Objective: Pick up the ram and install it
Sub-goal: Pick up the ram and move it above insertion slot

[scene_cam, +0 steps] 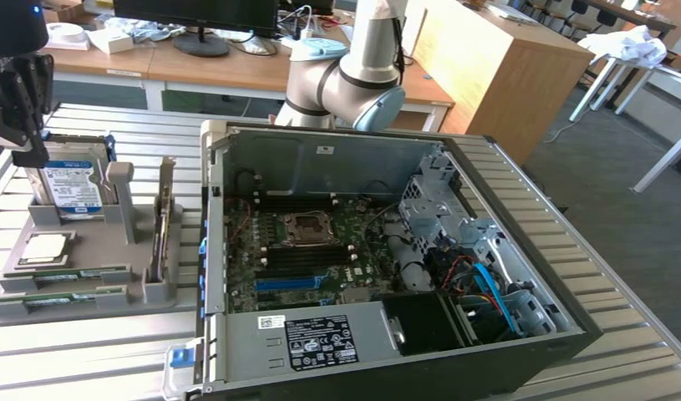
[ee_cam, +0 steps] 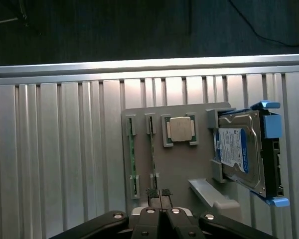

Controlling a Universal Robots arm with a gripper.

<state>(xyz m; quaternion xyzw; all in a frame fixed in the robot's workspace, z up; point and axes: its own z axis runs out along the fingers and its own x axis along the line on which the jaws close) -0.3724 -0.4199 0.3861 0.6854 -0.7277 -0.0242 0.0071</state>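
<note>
Two ram sticks (ee_cam: 131, 155), one processor (ee_cam: 180, 129), one drive (ee_cam: 237, 149)

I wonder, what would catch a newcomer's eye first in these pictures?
The open computer case in the middle of the exterior view dominates, its motherboard exposed. At that view's left a grey tray holds a blue-labelled hard drive, a silver processor and two green ram sticks, with the shut claw hovering above the tray.
</note>
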